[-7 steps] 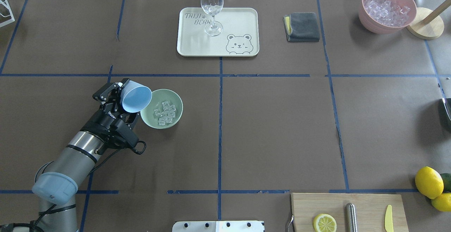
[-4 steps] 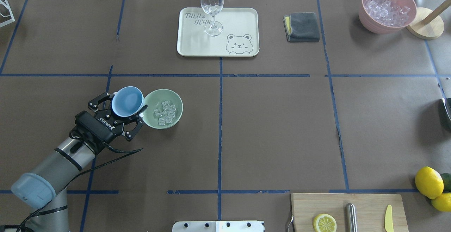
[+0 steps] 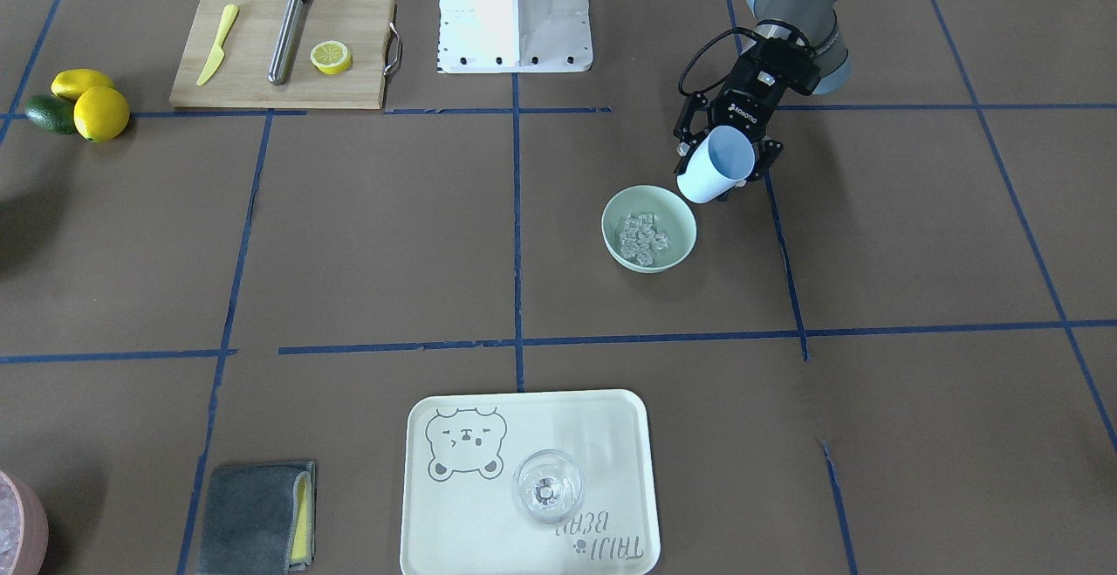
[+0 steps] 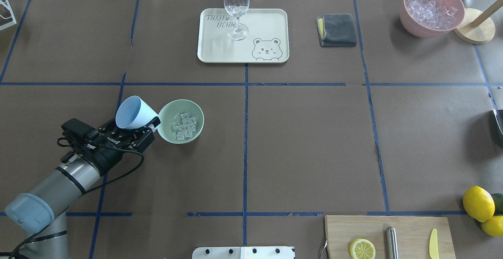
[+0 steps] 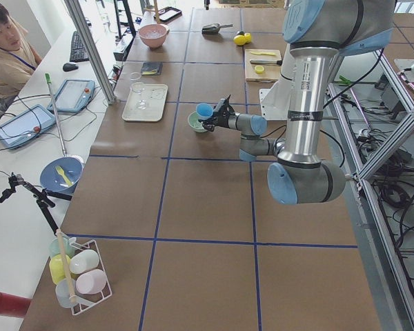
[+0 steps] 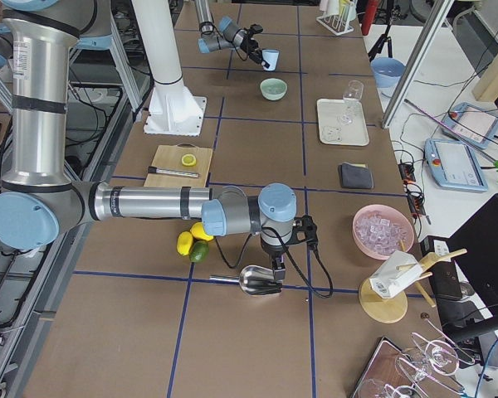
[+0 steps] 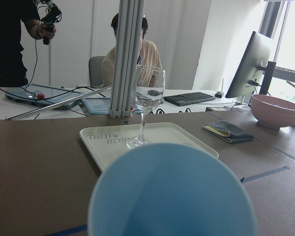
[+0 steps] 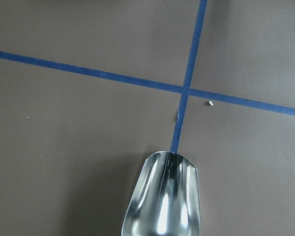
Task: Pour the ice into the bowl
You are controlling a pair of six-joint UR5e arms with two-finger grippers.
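Observation:
The pale mint-green bowl stands left of the table's middle and holds a handful of clear ice cubes; bowl and ice also show in the front view. My left gripper is shut on a light blue cup, held in the air just left of the bowl, tilted with its mouth up and away from the bowl. The cup's inside looks empty. The cup fills the bottom of the left wrist view. My right gripper is at a metal scoop; it is open.
A cream tray with a wine glass stands at the back middle. A grey cloth and a pink container of crushed ice are back right. A cutting board with a lemon half and lemons are front right.
The cup was tipped with its mouth over the bowl; my left gripper has turned it back up and away from the bowl. The ice stays in the bowl.

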